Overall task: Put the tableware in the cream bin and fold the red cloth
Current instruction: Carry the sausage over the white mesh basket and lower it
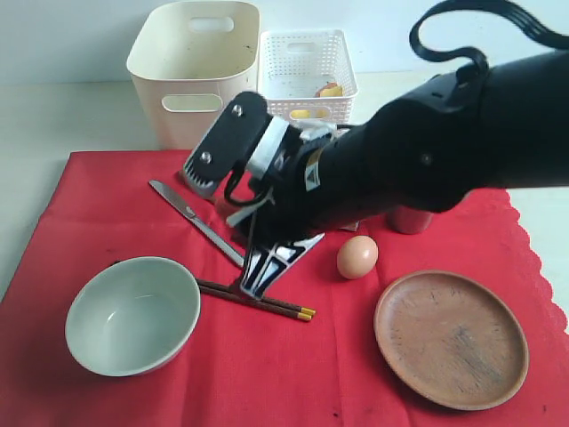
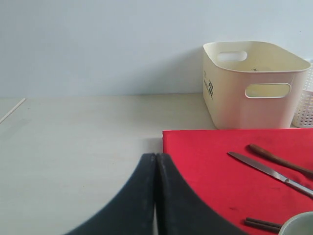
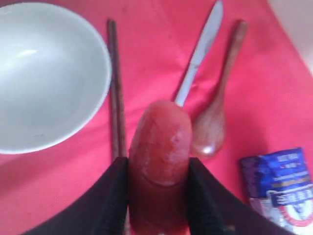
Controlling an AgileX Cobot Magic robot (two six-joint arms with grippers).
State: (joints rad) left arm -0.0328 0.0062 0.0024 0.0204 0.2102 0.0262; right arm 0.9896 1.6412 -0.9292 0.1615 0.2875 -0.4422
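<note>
The cloth (image 1: pixel 267 374) lies under everything but the bin and basket, so if my low right arm snags it, the lot shifts. The bin (image 1: pixel 191 102) stands at the table's far edge just beside the basket (image 1: pixel 307 62), and dropping food into the wrong one is my likeliest slip. The plate (image 1: pixel 451 338) sits by the cloth's near right corner and the bowl (image 1: pixel 133 313) by the near left, both unpacked. My right gripper (image 3: pixel 157 171) is clamped on the sausage (image 3: pixel 159 147), which looks slick enough to slide out onto the chopsticks (image 1: pixel 284 307). My left gripper (image 2: pixel 155 161) is pressed together, empty, off the cloth's left edge.
</note>
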